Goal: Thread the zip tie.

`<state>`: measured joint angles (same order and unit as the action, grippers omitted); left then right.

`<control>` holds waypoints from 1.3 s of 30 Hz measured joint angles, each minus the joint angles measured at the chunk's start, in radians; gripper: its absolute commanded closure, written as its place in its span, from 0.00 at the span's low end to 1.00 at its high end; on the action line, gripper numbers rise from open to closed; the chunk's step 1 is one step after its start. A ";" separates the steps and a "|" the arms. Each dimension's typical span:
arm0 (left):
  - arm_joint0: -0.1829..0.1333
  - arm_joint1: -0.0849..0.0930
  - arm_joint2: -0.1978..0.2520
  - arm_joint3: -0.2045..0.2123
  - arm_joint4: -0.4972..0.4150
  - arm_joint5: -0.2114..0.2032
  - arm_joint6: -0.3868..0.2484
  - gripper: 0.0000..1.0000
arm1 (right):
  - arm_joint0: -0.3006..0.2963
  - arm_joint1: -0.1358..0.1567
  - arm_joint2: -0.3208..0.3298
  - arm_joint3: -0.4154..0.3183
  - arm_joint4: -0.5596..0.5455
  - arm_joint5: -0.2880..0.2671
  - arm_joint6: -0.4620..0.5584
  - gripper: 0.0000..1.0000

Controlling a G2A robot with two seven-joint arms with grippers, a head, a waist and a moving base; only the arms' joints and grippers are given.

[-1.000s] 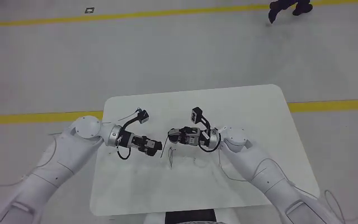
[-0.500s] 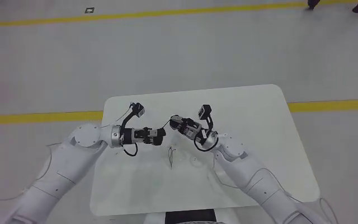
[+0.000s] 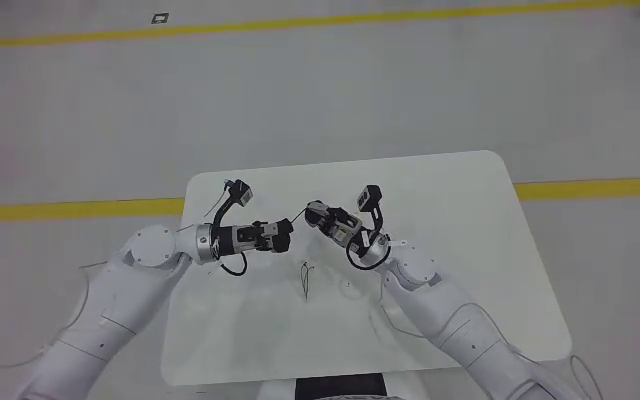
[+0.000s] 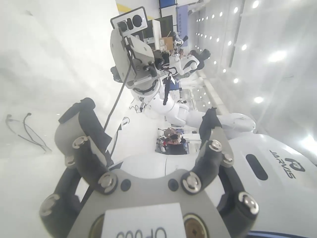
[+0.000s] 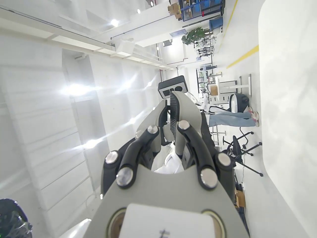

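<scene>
— Two grippers! Which one has the zip tie (image 3: 297,220)?

— The right gripper (image 5: 177,97). Its fingers are squeezed tight, and I think they pinch one end, up above the table (image 3: 450,200).

— And the left gripper (image 4: 148,108)?

— Wide open, holding nothing. The thin black strip slants down toward it, just beside one of its fingers (image 4: 84,117).

— Is it stiff?

— No, skinny and bendy, like the spare ties (image 3: 305,279) lying on the table.

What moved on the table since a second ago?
Both hands slid away from the robot, toward the table's far side, staying close together. The right hand holds the zip tie pinched, and its free end reaches the open left hand. The loose ties lying on the table stayed put.
</scene>
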<state>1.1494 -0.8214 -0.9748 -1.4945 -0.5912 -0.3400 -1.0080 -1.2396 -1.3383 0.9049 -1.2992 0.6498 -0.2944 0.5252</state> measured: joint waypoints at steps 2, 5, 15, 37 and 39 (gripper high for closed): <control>0.000 0.000 0.000 0.000 0.000 0.000 0.000 0.00 | 0.000 0.000 0.000 0.000 0.000 0.000 0.000 1.00; 0.005 -0.002 0.003 -0.003 0.007 0.004 0.021 0.00 | -0.003 0.000 0.001 -0.003 0.000 0.000 -0.006 1.00; 0.040 -0.018 -0.001 0.004 0.024 0.000 0.130 0.00 | -0.055 -0.016 0.001 -0.057 0.007 -0.018 -0.148 1.00; 0.049 -0.059 -0.009 0.020 -0.036 0.000 0.180 0.00 | -0.077 -0.040 -0.022 -0.076 -0.002 -0.016 -0.245 1.00; 0.053 -0.066 -0.018 0.023 -0.039 0.000 0.176 0.00 | -0.082 -0.043 -0.023 -0.076 -0.001 -0.017 -0.257 1.00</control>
<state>1.2021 -0.8870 -0.9932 -1.4719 -0.6303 -0.3401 -0.8322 -1.3212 -1.3812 0.8816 -1.3756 0.6487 -0.3113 0.2681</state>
